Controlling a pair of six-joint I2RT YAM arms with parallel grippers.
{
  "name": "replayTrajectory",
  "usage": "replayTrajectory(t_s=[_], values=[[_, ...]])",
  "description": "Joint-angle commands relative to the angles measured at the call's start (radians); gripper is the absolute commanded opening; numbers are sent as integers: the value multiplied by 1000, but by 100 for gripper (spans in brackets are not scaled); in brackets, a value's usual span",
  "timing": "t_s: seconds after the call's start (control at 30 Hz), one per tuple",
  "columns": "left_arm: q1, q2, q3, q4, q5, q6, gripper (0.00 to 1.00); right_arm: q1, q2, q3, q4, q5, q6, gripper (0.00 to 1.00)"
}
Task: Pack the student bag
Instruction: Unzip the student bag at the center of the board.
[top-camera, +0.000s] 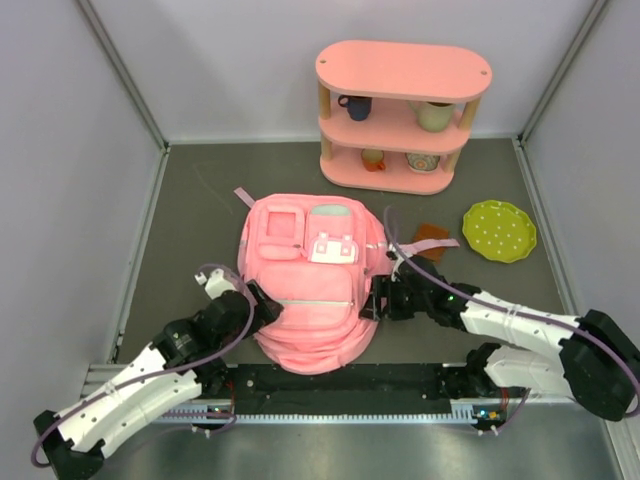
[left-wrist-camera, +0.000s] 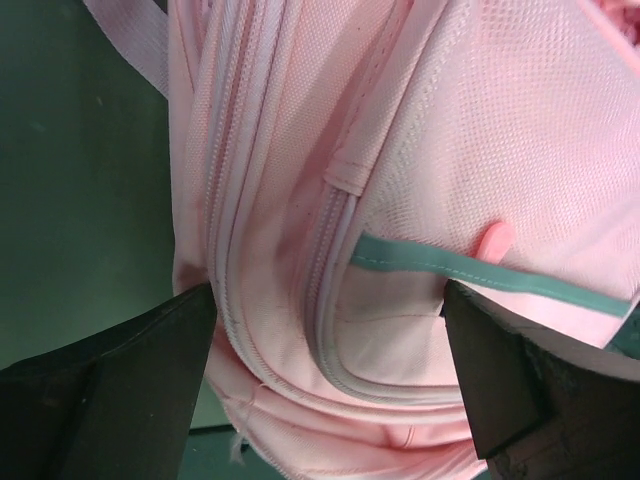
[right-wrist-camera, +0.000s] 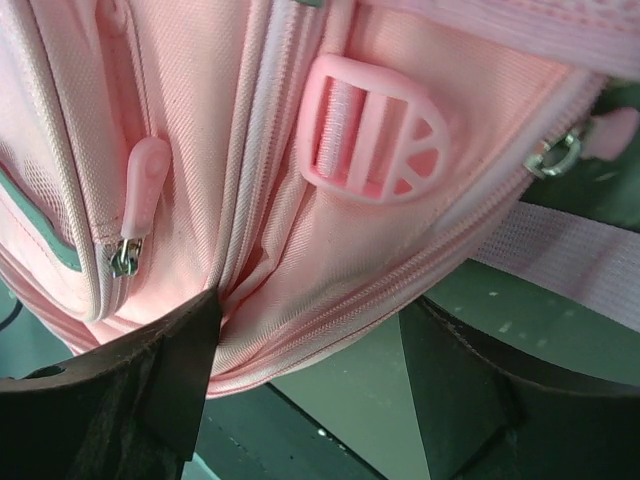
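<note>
The pink student bag (top-camera: 305, 290) lies flat in the middle of the table, front pockets up, with its pale grey-green patch (top-camera: 331, 213) and white-pink emblem (top-camera: 333, 248) showing. My left gripper (top-camera: 266, 305) is at the bag's left side. In the left wrist view it (left-wrist-camera: 325, 375) is open wide, and the bag's zipped seams (left-wrist-camera: 330, 250) bulge between the two fingers. My right gripper (top-camera: 379, 298) is at the bag's right side. In the right wrist view it (right-wrist-camera: 310, 385) is open, its left finger (right-wrist-camera: 175, 370) touches the bag's lower edge (right-wrist-camera: 330, 280), and a round pink buckle (right-wrist-camera: 375, 135) sits above.
A rigid pink three-tier shelf (top-camera: 402, 72) with cups and bowls stands at the back. A green dotted plate (top-camera: 499, 231) lies at the right, with a small red-brown object (top-camera: 432, 238) beside it under a pink strap (top-camera: 425, 245). Grey walls enclose the table.
</note>
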Motion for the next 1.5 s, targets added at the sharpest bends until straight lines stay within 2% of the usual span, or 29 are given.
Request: replayTrajectory(t_s=[0.0, 0.1, 0.23, 0.4, 0.5, 0.63, 0.77, 0.87, 0.97, 1.1, 1.2, 1.23, 1.27, 1.33, 1.47], values=[[22, 81, 99, 102, -138, 107, 98, 93, 79, 46, 117, 10, 30, 71], [57, 183, 135, 162, -86, 205, 98, 133, 107, 67, 120, 45, 46, 71], [102, 297, 175, 214, -38, 239, 98, 148, 93, 70, 123, 56, 52, 70], [157, 302, 202, 228, -1, 319, 98, 148, -8, 127, 15, 91, -41, 72], [173, 277, 207, 202, 12, 333, 98, 148, -106, 170, -64, 156, -179, 72], [173, 216, 199, 165, 14, 337, 99, 148, -185, 184, -64, 196, -308, 71], [173, 170, 185, 117, 34, 343, 99, 148, -180, 202, -67, 204, -448, 70], [173, 144, 179, 85, 54, 345, 98, 148, -146, 189, -29, 132, -546, 70], [173, 119, 179, 61, 74, 362, 98, 148, -128, 169, 37, 125, -675, 72], [173, 105, 184, 35, 83, 371, 98, 148, -155, 89, 209, -5, -970, 72], [173, 110, 182, 35, 97, 376, 98, 145, -160, 26, 352, -4, -1061, 72], [173, 112, 182, 35, 100, 379, 98, 145, -137, 35, 325, -51, -1098, 72], [173, 116, 182, 32, 101, 382, 98, 144, -120, 78, 220, -75, -1131, 72], [174, 116, 184, 30, 101, 386, 98, 145, -73, 106, 185, -83, -1168, 72], [173, 109, 182, 30, 103, 395, 98, 145, -36, 67, 290, -134, -1192, 70]])
